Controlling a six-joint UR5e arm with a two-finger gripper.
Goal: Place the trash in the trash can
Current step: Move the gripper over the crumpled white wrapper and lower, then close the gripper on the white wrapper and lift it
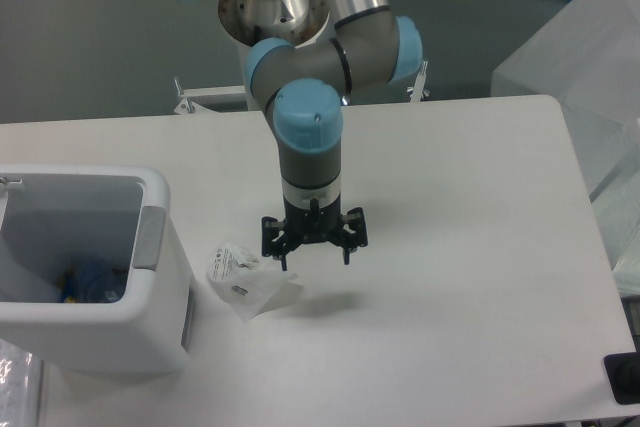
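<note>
The arm (pixel 300 67) comes in from 12 o'clock at the top and points down at a slight tilt over the white table (pixel 460 247). Its blue and grey wrist sits near the middle of the picture.

The gripper (pixel 315 252) is black and hangs some way above the table. Its two fingers are spread wide apart. One fingertip is on the 9 o'clock side and the other on the 3 o'clock side. Nothing is between them, so the gripper is not holding anything.

The wrapper (pixel 245 279) lies flat on the table. It is white and clear and looks crumpled. It sits at about 8 o'clock from the gripper, below and to the side of the nearer fingertip. That fingertip does not touch it.

The bin (pixel 150 277) is a big white box with round corners and a thick rim. It stands at 9 o'clock from the wrapper, close to it, by the left edge of the picture. A grey panel (pixel 150 237) is on the side that faces the wrapper.

Down inside the bin there is something blue, the bottle (pixel 90 282). It lies near the bottom. Only part of it shows, and it is too dark in there to see its shape well.
</note>
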